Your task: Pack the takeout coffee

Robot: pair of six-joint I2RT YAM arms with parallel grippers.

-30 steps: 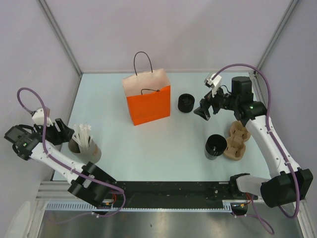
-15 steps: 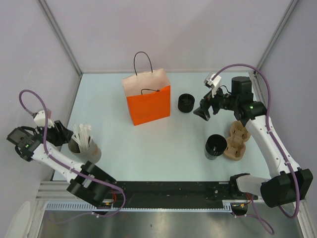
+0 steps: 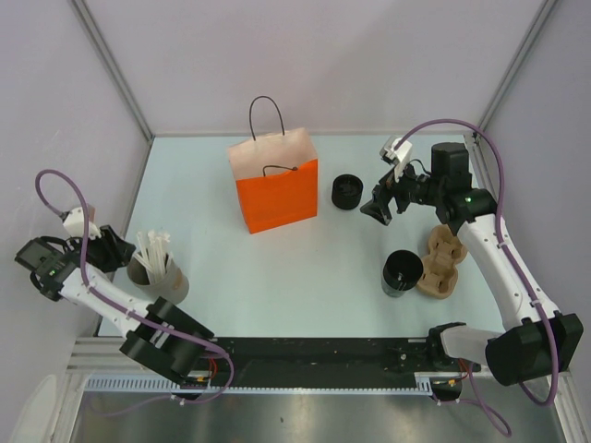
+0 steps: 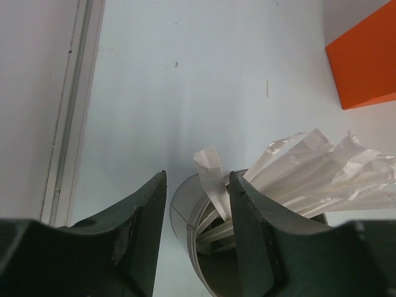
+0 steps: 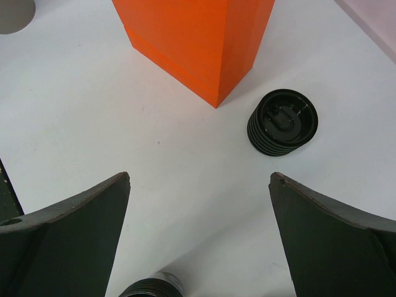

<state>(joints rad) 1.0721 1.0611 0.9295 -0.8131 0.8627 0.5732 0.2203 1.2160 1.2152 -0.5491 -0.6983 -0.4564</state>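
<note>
The takeout coffee (image 3: 346, 191) is a short black cup with a ridged black lid, standing on the table just right of the orange paper bag (image 3: 274, 185). In the right wrist view the coffee (image 5: 283, 122) lies ahead and to the right, near the bag's corner (image 5: 198, 37). My right gripper (image 3: 380, 210) hovers to the right of the coffee, open wide (image 5: 199, 176), with only bare table between its fingers. My left gripper (image 3: 115, 247) is at the grey cup of white straws (image 3: 159, 269). Its jaws (image 4: 197, 176) are half apart, straddling the cup's rim (image 4: 185, 204), with one wrapped straw (image 4: 210, 173) between them.
A wider open black cup (image 3: 402, 272) stands near the right front, beside a brown pulp cup carrier (image 3: 440, 261). That cup's ridged top (image 5: 148, 288) shows at the bottom of the right wrist view. The table's left rail (image 4: 71, 105) runs close to the left gripper.
The left gripper's jaws have narrowed around the straw, and the left arm has shifted slightly toward the near edge. The right arm has not moved.
</note>
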